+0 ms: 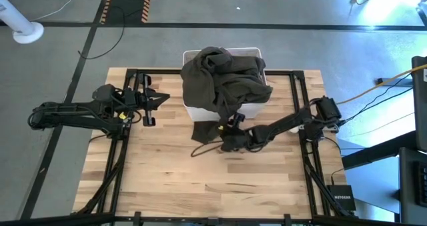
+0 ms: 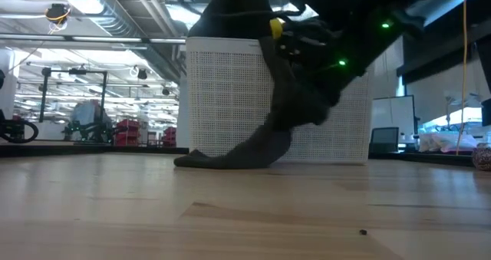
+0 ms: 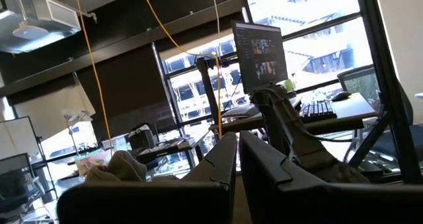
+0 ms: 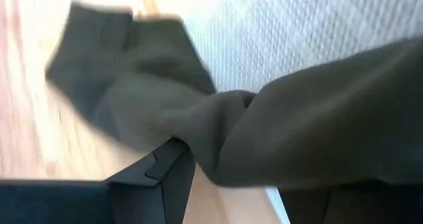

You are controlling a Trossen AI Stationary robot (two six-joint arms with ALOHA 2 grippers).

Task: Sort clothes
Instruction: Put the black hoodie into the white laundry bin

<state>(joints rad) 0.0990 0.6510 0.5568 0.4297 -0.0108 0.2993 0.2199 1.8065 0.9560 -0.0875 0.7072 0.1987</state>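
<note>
A large dark olive-brown garment [image 1: 223,76] is heaped over a white perforated bin [image 1: 255,53] at the table's far middle. It spills down the bin's near wall [image 2: 230,99]. My right gripper [image 1: 229,127] is low in front of the bin and shut on the part that hangs down. My left gripper [image 1: 159,99] is shut and empty, raised over the table's left side, away from the bin. No other clothes show. My right gripper pinches a bunched, sleeve-like stretch of the garment [image 4: 225,141] between its two fingers [image 4: 165,174]. The fingers come slanting down from the table's right and lie across the stretch. The cloth runs up to the heap on the bin. Its free end [image 2: 226,157] lies slack on the table.
The bin stands against the far side of the wooden table [image 1: 200,186], between two black frame rails [image 1: 297,93]. Bare table lies near and to both sides of the bin. A desk with a monitor [image 3: 261,49] stands in the room beyond.
</note>
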